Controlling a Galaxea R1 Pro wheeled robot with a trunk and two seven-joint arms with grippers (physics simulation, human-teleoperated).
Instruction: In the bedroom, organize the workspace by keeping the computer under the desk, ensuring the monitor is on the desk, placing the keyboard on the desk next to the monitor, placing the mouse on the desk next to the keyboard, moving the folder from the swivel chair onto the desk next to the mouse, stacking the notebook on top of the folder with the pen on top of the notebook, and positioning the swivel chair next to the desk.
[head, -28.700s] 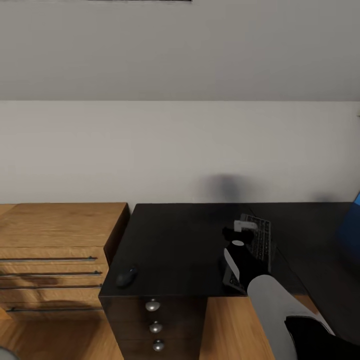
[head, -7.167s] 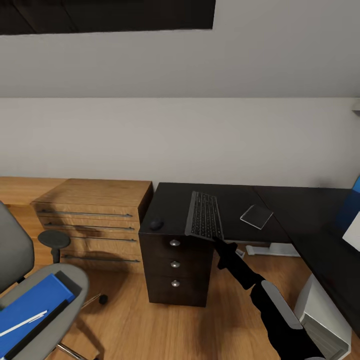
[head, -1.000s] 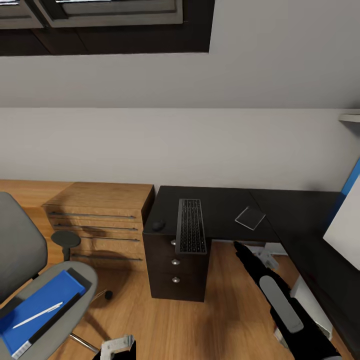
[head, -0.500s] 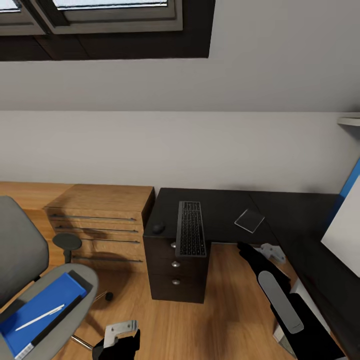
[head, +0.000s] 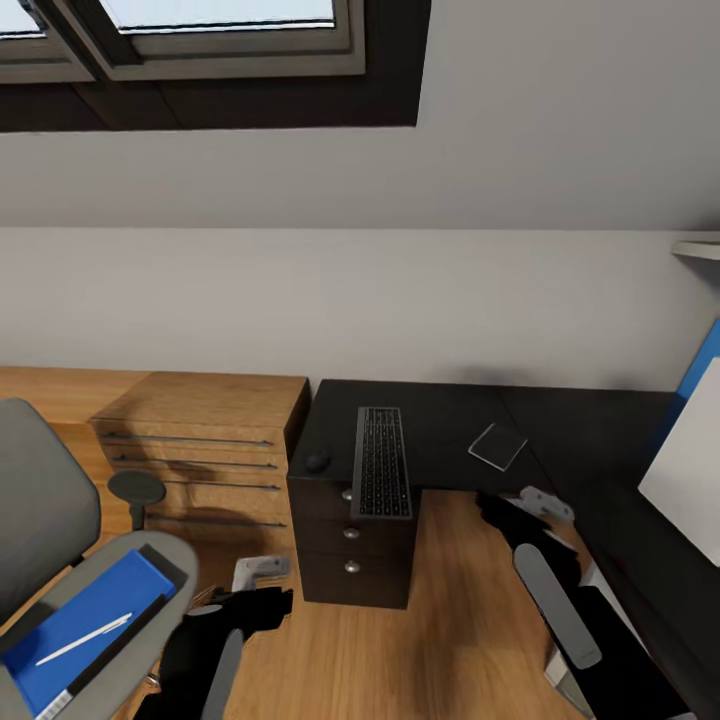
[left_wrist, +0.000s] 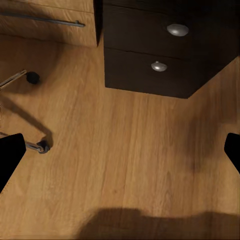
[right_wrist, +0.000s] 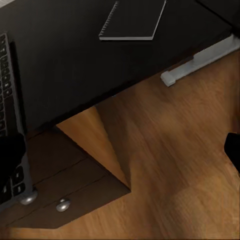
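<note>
Up front in your head view, the desk (head: 450, 420) runs along the wall and turns down the right side, its front edge open to bare wooden floor (head: 450, 620) between the drawer unit (head: 352, 560) and your right arm. The keyboard (head: 381, 460) lies lengthwise on the desk with its near end overhanging the front edge above the drawers. The mouse (head: 318, 461) sits just beside it, near the desk's left edge. The notebook (head: 498, 445), thin and grey, lies flat on the top further right, apart from the keyboard. At lower left the swivel chair (head: 40, 510) carries the blue folder (head: 85, 625) on its seat, the white pen (head: 83, 639) lying on the folder. The monitor (head: 690, 470) shows its white back at the right edge. A wooden dresser (head: 200, 440) stands against the desk's left side, crowding that flank. Your left gripper (head: 262, 572) hangs low beside the chair seat; your right gripper (head: 535, 500) hovers below the desk edge.

Your left wrist view looks down on floor, the drawer unit's knobs (left_wrist: 177, 30) and a chair caster (left_wrist: 43, 146); both fingertips (left_wrist: 10, 157) sit at opposite borders, spread wide, holding nothing.

Your right wrist view shows the notebook on the black top, the keyboard's end over a knob, and a white desk leg (right_wrist: 200, 62) on the floor. Those fingertips (right_wrist: 10, 155) are likewise wide apart and empty.
</note>
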